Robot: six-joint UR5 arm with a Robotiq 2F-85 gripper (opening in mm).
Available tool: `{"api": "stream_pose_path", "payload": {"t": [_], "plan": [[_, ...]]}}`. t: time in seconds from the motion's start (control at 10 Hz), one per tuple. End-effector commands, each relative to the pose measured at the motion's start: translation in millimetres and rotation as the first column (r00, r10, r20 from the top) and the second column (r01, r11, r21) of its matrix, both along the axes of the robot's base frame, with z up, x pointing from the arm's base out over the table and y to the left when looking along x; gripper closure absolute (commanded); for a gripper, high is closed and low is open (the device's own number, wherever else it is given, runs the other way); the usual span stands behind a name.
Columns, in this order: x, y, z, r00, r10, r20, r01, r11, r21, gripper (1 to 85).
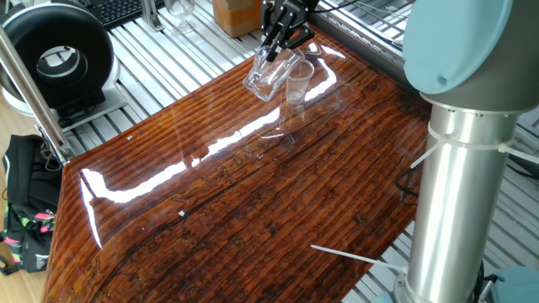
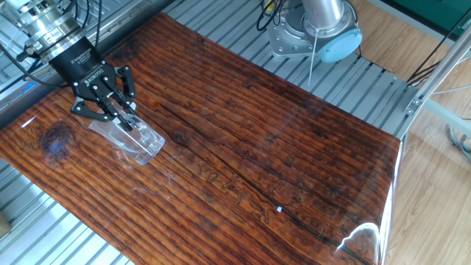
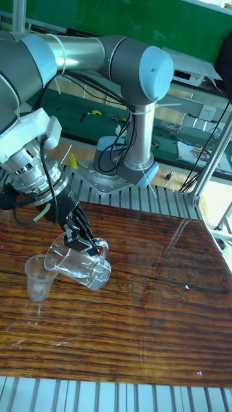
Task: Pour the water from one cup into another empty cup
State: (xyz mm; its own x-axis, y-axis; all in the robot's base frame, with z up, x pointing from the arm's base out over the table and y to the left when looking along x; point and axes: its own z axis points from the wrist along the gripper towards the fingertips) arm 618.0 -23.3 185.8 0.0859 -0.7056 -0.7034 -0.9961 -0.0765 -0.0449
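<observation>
My gripper (image 3: 78, 242) is shut on the handle of the glass mug (image 3: 81, 262) and holds it tipped, mouth down toward the small handleless cup (image 3: 38, 277). The cup stands upright on the wooden table, right under the mug's lip. In one fixed view the gripper (image 1: 277, 42) hangs at the table's far edge with the tilted mug (image 1: 268, 74) beside the cup (image 1: 298, 81). In the other fixed view the gripper (image 2: 118, 112) and mug (image 2: 134, 137) are at the left; the cup is hard to tell apart there. The water is too faint to make out.
The arm's thick column (image 1: 466, 168) and base (image 2: 316, 33) stand at the table's side. Off the table lie a black round device (image 1: 55, 55), a cardboard box (image 1: 236, 13), another glass (image 1: 179, 12) and a black bag (image 1: 21, 210). Metal slats surround the tabletop (image 1: 253, 194).
</observation>
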Motion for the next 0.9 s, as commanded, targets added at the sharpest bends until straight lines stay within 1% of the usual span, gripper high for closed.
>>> {"api": "stream_pose_path", "payload": {"t": [0.0, 0.4, 0.8], "plan": [[2.0, 1.1, 4.1, 1.000, -0.005, 0.006, 0.005, 1.000, 0.022, 84.0], [1.1, 2.5, 6.3, 1.000, -0.005, 0.001, 0.005, 0.999, 0.042, 84.0], [-0.3, -1.0, 4.7, 1.000, -0.006, -0.002, 0.006, 0.998, 0.059, 84.0]]}}
